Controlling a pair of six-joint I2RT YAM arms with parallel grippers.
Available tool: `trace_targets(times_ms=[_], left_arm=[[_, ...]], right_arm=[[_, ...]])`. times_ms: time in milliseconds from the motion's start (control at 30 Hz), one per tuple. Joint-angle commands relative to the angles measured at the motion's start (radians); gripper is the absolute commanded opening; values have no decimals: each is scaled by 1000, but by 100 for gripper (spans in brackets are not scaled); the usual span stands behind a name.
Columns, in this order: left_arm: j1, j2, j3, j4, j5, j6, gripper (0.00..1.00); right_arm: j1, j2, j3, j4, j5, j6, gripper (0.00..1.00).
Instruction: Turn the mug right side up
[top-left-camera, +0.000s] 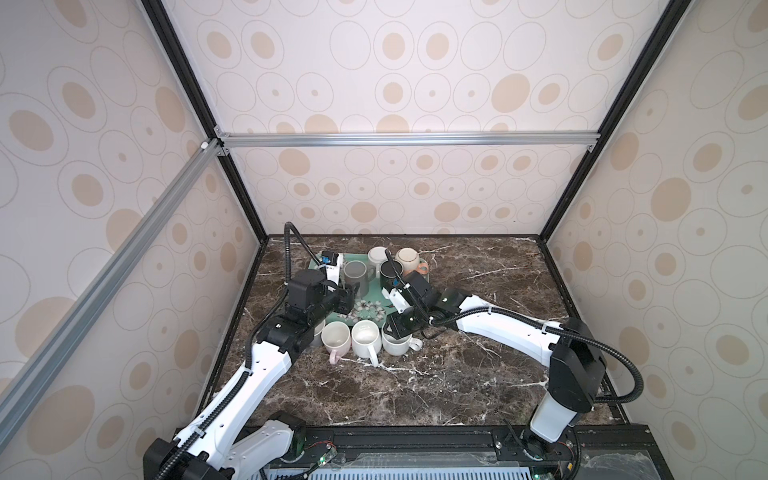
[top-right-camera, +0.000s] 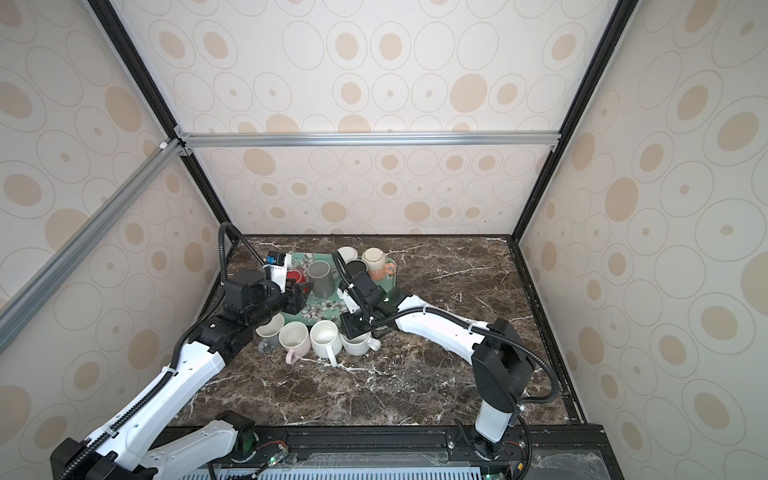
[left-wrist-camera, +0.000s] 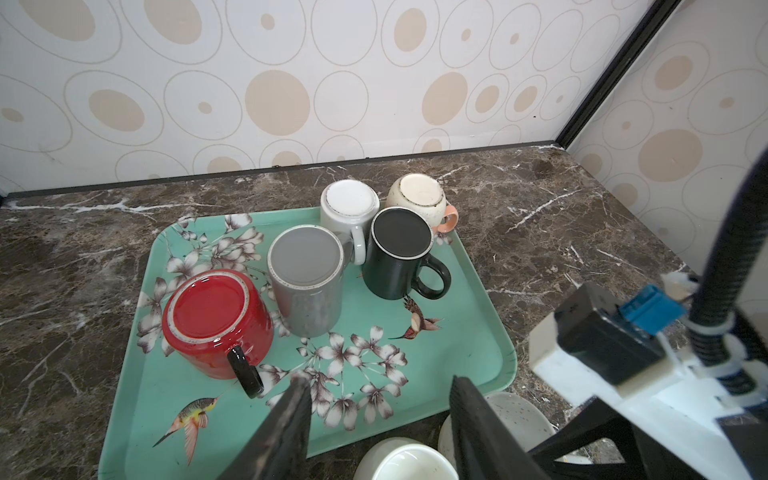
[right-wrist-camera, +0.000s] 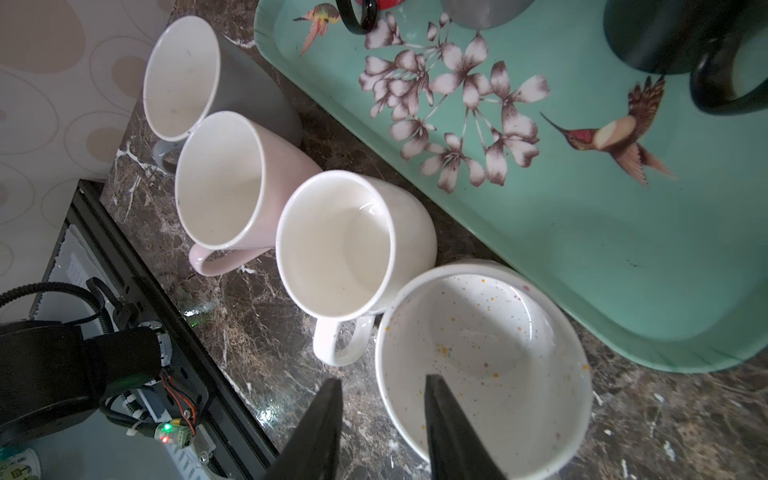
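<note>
Several mugs stand upside down on the teal flowered tray (left-wrist-camera: 478, 332): a red mug (left-wrist-camera: 216, 320) with a black handle, a grey mug (left-wrist-camera: 305, 278), a black mug (left-wrist-camera: 399, 253), a white mug (left-wrist-camera: 349, 208) and a cream mug (left-wrist-camera: 419, 197). My left gripper (left-wrist-camera: 380, 380) hangs open over the tray's front part, just right of the red mug's handle, with nothing between its fingers. My right gripper (right-wrist-camera: 383, 380) is open astride the rim of an upright speckled mug (right-wrist-camera: 498, 332), one finger inside and one outside, neither touching the rim.
In front of the tray stand three more upright mugs in a row: white (right-wrist-camera: 336, 245), pink (right-wrist-camera: 220, 183) and grey-sided (right-wrist-camera: 178, 75). The marble table's (top-left-camera: 478, 374) front and right parts hold nothing. The left wall is close to the left arm.
</note>
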Motion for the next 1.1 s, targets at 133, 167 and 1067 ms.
trace_targets(times_ms=[133, 167, 1067], left_arm=[[8, 39, 58, -2, -23, -25, 56], [7, 51, 69, -8, -35, -30, 57], [196, 474, 137, -117, -135, -162, 66]], right_arm=[[3, -113, 4, -28, 74, -29, 39], [3, -127, 0, -26, 91, -32, 39], [-129, -220, -137, 15, 116, -57, 43]])
